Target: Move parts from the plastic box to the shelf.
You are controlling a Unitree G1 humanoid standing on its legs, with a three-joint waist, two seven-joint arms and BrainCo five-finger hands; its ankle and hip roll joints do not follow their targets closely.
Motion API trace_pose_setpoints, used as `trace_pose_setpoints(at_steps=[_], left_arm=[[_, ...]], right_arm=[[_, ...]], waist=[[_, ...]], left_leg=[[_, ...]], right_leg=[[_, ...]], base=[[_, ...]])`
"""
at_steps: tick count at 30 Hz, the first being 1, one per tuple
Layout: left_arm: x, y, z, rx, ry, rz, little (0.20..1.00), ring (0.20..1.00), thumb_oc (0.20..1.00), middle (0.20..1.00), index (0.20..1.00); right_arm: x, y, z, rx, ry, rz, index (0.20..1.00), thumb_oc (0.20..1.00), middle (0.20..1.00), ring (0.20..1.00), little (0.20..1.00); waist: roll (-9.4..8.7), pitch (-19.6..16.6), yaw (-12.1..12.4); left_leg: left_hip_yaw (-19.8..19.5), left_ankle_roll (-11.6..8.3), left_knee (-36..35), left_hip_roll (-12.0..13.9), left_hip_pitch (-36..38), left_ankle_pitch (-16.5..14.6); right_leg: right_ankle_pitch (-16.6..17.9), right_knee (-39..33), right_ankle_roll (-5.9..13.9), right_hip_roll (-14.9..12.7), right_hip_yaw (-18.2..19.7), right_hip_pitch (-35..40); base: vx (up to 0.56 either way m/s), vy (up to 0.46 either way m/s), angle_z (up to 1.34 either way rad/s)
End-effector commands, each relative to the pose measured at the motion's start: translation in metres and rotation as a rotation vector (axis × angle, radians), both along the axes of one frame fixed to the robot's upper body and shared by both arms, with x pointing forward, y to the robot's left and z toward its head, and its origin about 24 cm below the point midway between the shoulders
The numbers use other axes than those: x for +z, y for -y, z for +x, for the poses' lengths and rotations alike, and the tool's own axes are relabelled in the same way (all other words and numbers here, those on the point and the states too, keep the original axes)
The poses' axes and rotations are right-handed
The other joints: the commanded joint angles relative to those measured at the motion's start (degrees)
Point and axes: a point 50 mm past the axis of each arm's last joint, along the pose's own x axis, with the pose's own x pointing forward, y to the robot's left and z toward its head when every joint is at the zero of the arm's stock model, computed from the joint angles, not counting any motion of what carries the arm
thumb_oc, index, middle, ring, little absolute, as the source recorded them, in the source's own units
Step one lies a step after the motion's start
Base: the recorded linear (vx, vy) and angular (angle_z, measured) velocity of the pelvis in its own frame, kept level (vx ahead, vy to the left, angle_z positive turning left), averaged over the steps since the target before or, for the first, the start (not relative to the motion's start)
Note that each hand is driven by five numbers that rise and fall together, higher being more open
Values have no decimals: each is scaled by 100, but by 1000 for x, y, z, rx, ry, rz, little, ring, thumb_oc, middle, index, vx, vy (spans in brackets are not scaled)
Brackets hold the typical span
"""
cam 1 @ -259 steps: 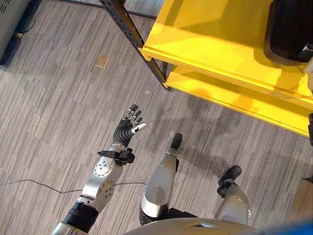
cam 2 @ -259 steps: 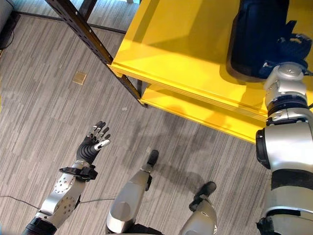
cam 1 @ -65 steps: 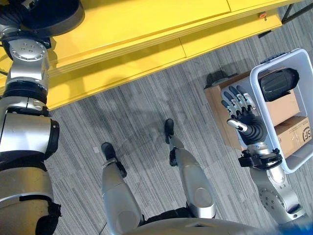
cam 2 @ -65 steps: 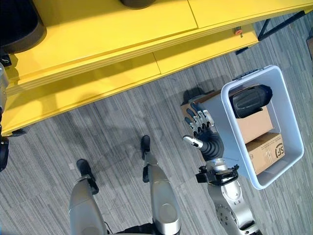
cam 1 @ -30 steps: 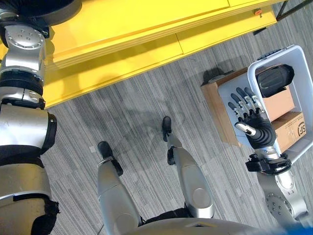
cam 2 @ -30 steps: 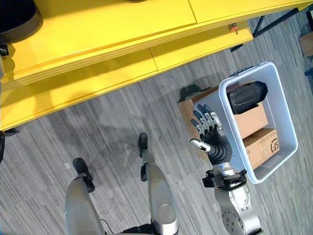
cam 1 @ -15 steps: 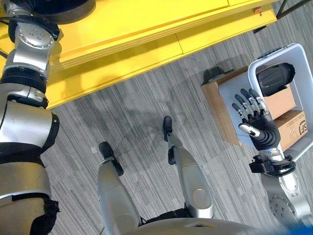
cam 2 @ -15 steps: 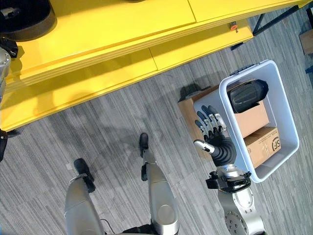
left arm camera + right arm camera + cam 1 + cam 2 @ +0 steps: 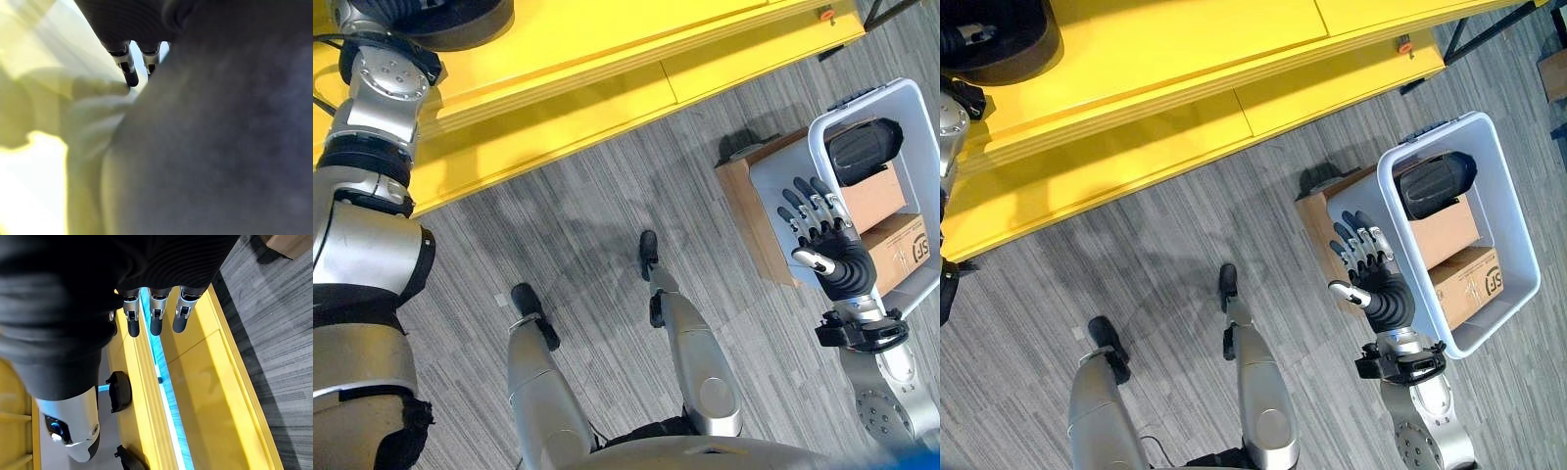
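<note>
- Two hands are working apart: the right hand [image 9: 1371,269] is hovering with fingers spread and straight, holding nothing, over the near rim of the box [image 9: 1508,201].
- Its fingertips are pointing toward the shelf, left of the black part [image 9: 1435,184] that is lying at the far end of the box, on top of a carton [image 9: 1445,233]; a second carton [image 9: 1469,284] is sitting beside that one.
- That part is looking rounded, rigid and probably fairly heavy, with a smooth skin that may be slippery; a grip around its middle, thumb opposite the fingers, is likely safest.
- The box is resting on a brown carton [image 9: 1317,220] on the floor, near the yellow shelf [image 9: 1185,59].
- The left hand [image 9: 128,68] is staying up at the shelf against another dark part [image 9: 1009,34]; I cannot tell its grip.
</note>
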Motion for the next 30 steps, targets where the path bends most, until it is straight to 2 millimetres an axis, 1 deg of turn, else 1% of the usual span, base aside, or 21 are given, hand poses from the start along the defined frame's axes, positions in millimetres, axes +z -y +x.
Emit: trace_pose_setpoints(at_steps=[1,4,8,10,13,15,19,22,24,25,26,27,28,29,30], left_arm=[[34,-23,-26,47,138,-2,1000,1000,1000,1000,1000],[36,-26,-29,47,151,-11,1000,1000,1000,1000,1000],[38,-29,-32,33,186,-65,1000,1000,1000,1000,1000],[42,-26,-32,-9,233,-126,1000,1000,1000,1000,1000],[42,-25,-31,-30,252,-161,1000,1000,1000,1000,1000],[45,-19,-30,-81,287,-203,1000,1000,1000,1000,1000],[46,-16,-29,-132,314,-242,1000,1000,1000,1000,1000],[41,-17,-27,-149,310,-266,1000,1000,1000,1000,1000],[37,-10,-25,-201,319,-272,1000,1000,1000,1000,1000],[36,-10,-25,-201,318,-273,1000,1000,1000,1000,1000],[27,-1,-23,-267,322,-253,1000,1000,1000,1000,1000],[26,-1,-23,-265,321,-254,1000,1000,1000,1000,1000],[20,6,-22,-312,326,-248,1000,1000,1000,1000,1000],[12,9,-21,-332,316,-248,1000,1000,1000,1000,1000],[-2,13,-21,-338,277,-198,1000,1000,1000,1000,1000]], right_arm=[[21,13,-1,-32,115,-10,1000,1000,1000,1000,1000],[21,13,0,-35,116,-14,1000,1000,1000,1000,1000],[23,13,2,-39,122,-25,1000,1000,1000,1000,1000],[25,14,4,-46,131,-31,1000,1000,1000,1000,1000],[25,15,5,-53,131,-36,1000,1000,1000,1000,1000],[25,15,7,-63,132,-41,1000,1000,1000,1000,1000],[26,16,8,-71,135,-48,1000,1000,1000,1000,1000],[26,16,8,-67,129,-58,1000,1000,1000,1000,1000],[25,16,8,-72,127,-59,1000,1000,1000,1000,1000],[25,16,7,-72,126,-60,1000,1000,1000,1000,1000],[24,16,8,-78,124,-53,1000,1000,1000,1000,1000],[24,16,8,-78,123,-55,1000,1000,1000,1000,1000],[23,15,9,-80,122,-46,1000,1000,1000,1000,1000],[22,15,9,-79,118,-45,1000,1000,1000,1000,1000],[21,14,10,-82,114,-46,1000,1000,1000,1000,1000]], waist=[[-90,-47,31],[-56,-63,55],[-6,-121,94],[36,-194,124],[53,-233,129],[63,-308,139],[101,-380,151],[128,-425,169],[167,-459,199],[170,-459,196],[217,-479,262],[221,-479,256],[220,-465,293],[238,-478,312],[266,-483,372]], left_leg=[[-598,-131,37,195,-392,51],[-604,-128,5,178,-339,63],[-638,-139,-63,154,-241,91],[-660,-151,-97,142,-158,109],[-658,-157,-150,127,-70,121],[-653,-171,-201,118,67,145],[-631,-190,-260,121,264,165],[-616,-196,-297,117,380,179],[-620,-207,-356,111,500,203],[-618,-208,-362,110,510,205],[-618,-212,-439,93,648,246],[-616,-213,-446,92,661,248],[-584,-163,-527,55,660,439],[-589,-161,-587,34,723,468],[-581,-166,-642,21,833,500]], right_leg=[[-1004,732,530,-339,69,493],[-1007,733,528,-349,52,540],[-1009,726,522,-367,10,650],[-1021,746,517,-393,-16,732],[-1023,727,516,-403,-20,810],[-1022,712,509,-408,-24,920],[-1046,715,496,-408,-7,1045],[-1074,719,490,-412,1,1139],[-1092,723,487,-423,-3,1231],[-1092,721,487,-424,-3,1239],[-1116,729,472,-438,-38,1353],[-1116,728,472,-440,-38,1362],[-1002,707,434,-474,-63,1355],[-1012,701,428,-492,-79,1414],[-1035,714,418,-518,-104,1514]], base=[[0,0,0],[0,0,0],[-4,-8,1],[-7,-28,9],[1,-12,6],[1,-22,7],[1,-3,1],[3,-10,-2],[0,0,0],[0,0,0],[0,0,0],[-72,-13,2],[-77,-9,-1],[-66,-11,4],[21,-8,11]])
